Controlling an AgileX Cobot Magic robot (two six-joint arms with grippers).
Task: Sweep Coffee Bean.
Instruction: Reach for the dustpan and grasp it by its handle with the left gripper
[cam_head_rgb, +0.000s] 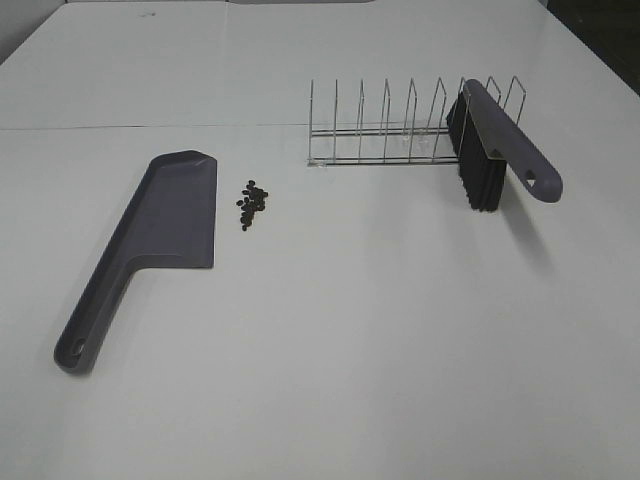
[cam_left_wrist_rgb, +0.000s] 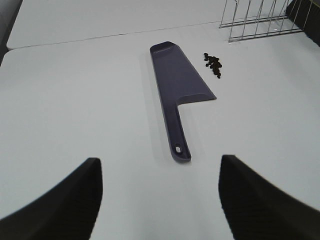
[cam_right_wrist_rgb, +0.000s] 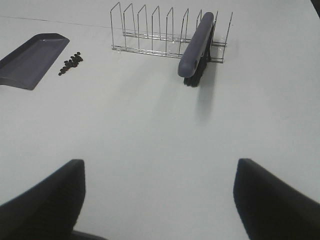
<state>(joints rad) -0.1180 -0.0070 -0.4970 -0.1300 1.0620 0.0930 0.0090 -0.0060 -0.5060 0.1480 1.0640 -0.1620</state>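
Exterior high: one dustpan (cam_head_rgb: 170, 215), one brush (cam_head_rgb: 500, 140), bean cluster (cam_head_rgb: 252, 203)

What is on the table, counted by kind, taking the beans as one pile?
dustpan: 1
brush: 1
rack: 1
bean pile: 1
Total: 4
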